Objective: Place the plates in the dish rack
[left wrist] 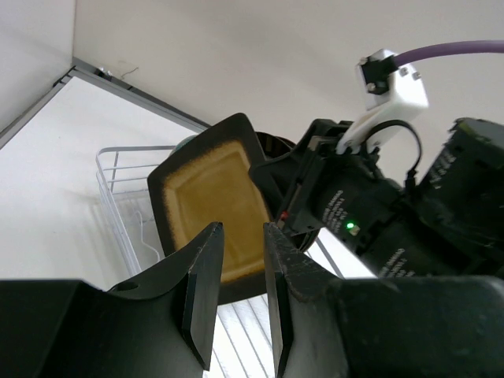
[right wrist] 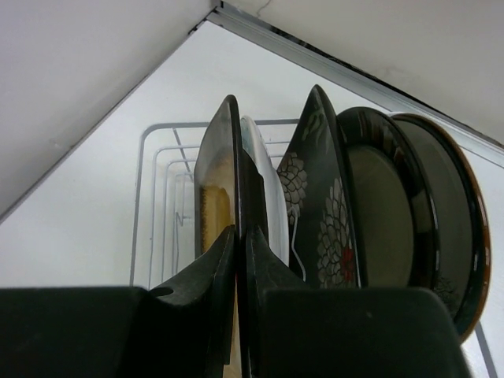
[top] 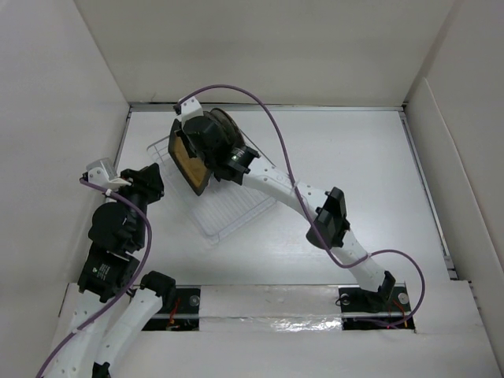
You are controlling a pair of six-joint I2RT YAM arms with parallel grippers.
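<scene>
Right jaws clamp the amber-centred square plate (right wrist: 213, 183) by its edge at the dish rack (top: 228, 215); left jaws apart, empty.

I have the right end effector (right wrist: 240, 236) clamped on the amber-centred plate (right wrist: 213, 173), upright just left of the white plate (right wrist: 319, 205).

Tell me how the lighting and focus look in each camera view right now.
Top external view: soft, even light, sharp throughout. Left wrist view: left gripper dark and slightly soft, amber-centred square plate clear. Right wrist view: racked plates shadowed against the bright table.
</scene>
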